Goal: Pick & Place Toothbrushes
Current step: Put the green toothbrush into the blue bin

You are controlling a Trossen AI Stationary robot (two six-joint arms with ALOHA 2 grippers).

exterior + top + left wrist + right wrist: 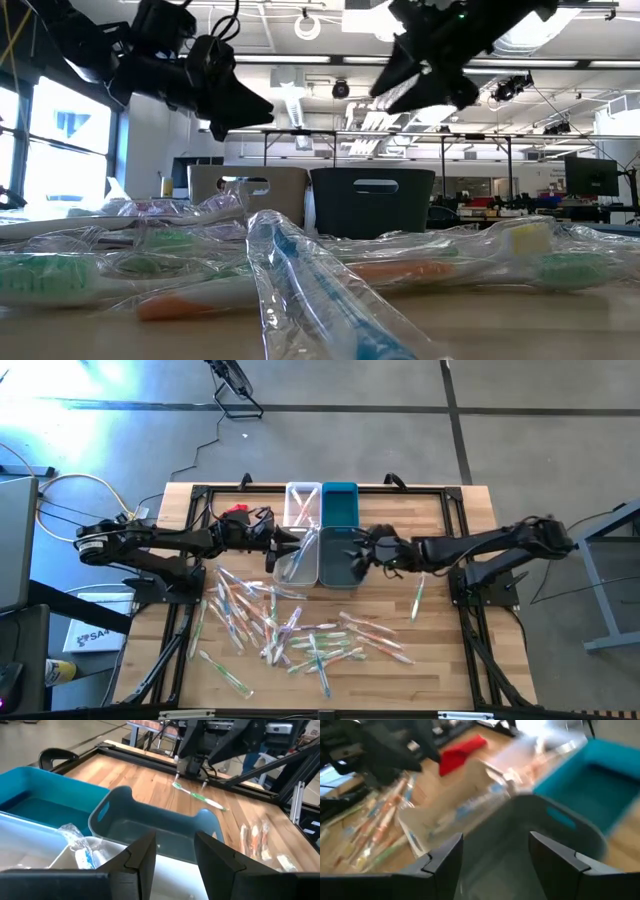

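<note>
1. Clear-wrapped toothbrushes [290, 632] lie scattered across the table's near half, long axes pointing every way.
2. Both grippers hang farther back over the bins, so the pile lies toward the near edge from either; neither is plainly nearer.
3. Left gripper [172, 851]: fingers apart, empty, above the white bin [297, 561].
4. Right gripper [495, 852]: fingers apart, empty, above the grey bin [335, 565].
5. Only the high view shows the whole pile; the wrist views show toothbrushes already binned.

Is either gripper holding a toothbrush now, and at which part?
Nothing is held. The left gripper and the right gripper are both open and empty above the bins.
</note>
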